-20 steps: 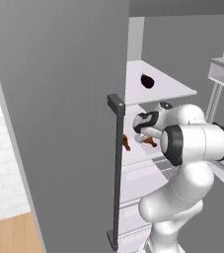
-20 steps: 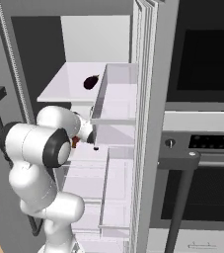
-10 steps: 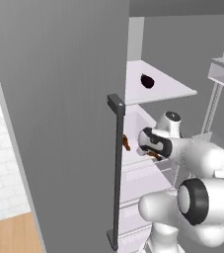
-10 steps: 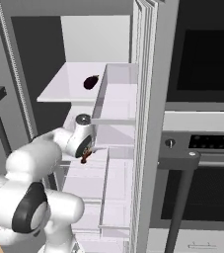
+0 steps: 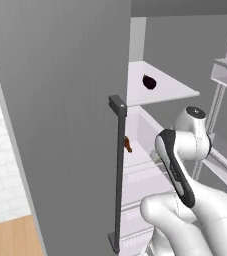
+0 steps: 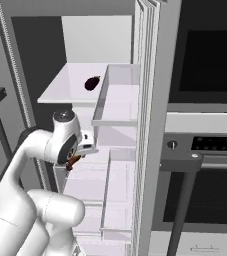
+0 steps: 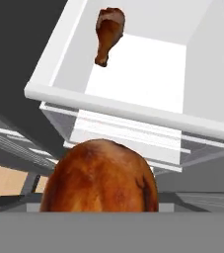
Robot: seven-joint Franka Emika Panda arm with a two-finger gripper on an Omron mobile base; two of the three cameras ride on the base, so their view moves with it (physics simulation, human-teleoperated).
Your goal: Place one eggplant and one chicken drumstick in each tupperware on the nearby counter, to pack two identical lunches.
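My gripper (image 6: 73, 161) pinching a drumstick (image 7: 101, 178), second drumstick (image 7: 108, 32) ahead in white drawer (image 7: 133, 109), eggplant (image 5: 149, 81) on shelf (image 5: 172, 92) above.

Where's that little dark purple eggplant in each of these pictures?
Left base view: the eggplant lies on the white shelf, upper right of centre.
Right base view: the eggplant lies on that shelf, upper left of centre.
Hand view: aimed at the drawer instead.
Shared landmark: the white shelf.
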